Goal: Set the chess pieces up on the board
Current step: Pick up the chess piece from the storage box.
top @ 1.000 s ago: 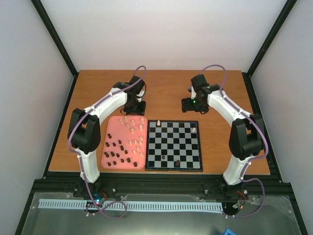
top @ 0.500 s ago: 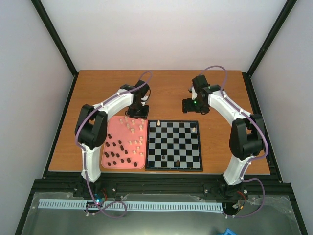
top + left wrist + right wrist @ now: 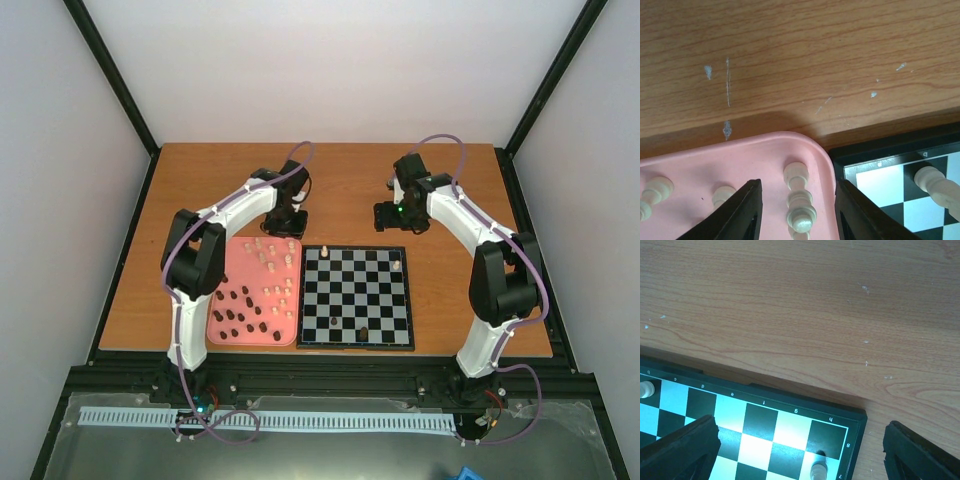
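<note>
Now your left gripper (image 3: 798, 187) stands spread, a cream chess piece (image 3: 800, 216) between its fingers (image 3: 747, 210), at the pink tray's (image 3: 807, 144) corner; it looks light, stiff and tippy, so pinch its narrow waist.

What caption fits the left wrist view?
Left fingers open, framing a cream piece in the pink tray, board alongside.

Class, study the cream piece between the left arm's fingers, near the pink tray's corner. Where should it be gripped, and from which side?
Grip the cream piece at its narrow neck below the head, coming from above: it seems upright, and the left gripper hangs open with fingers either side.
</note>
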`<act>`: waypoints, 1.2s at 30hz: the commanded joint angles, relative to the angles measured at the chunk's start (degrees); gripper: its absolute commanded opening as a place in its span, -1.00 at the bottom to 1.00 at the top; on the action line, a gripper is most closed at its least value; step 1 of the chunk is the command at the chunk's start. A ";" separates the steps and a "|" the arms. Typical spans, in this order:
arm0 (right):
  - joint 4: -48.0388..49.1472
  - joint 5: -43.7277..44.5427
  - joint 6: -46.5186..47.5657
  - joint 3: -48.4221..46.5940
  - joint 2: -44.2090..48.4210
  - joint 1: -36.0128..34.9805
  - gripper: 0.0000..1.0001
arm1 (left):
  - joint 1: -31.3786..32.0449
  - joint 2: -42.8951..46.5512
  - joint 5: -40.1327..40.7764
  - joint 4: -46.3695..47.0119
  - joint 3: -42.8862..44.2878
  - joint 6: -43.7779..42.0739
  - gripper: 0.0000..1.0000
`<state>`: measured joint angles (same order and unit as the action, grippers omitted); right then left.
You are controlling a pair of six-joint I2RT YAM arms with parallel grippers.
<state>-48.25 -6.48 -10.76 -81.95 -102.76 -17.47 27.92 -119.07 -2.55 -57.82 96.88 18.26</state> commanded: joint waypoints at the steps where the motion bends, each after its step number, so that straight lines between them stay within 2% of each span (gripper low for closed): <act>1: -0.71 -0.10 0.57 0.54 1.50 0.59 0.78 | 0.47 -0.85 1.11 -1.97 2.22 0.77 -0.15; 13: -0.35 -0.24 0.37 1.60 1.51 0.60 0.78 | 0.47 0.33 -0.03 -2.32 0.15 1.00 -0.27; 26: -0.53 -0.11 0.65 1.52 1.33 0.60 0.78 | 0.46 -0.38 -0.07 -2.16 -1.00 1.38 -0.25; 36: -0.52 -0.09 0.39 1.42 1.27 0.60 0.77 | 0.47 -1.08 -1.01 -2.25 -0.41 1.33 -0.61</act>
<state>-48.25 -6.48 -10.52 -80.47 -102.76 -17.28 27.92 -119.72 -2.76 -59.20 95.20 19.33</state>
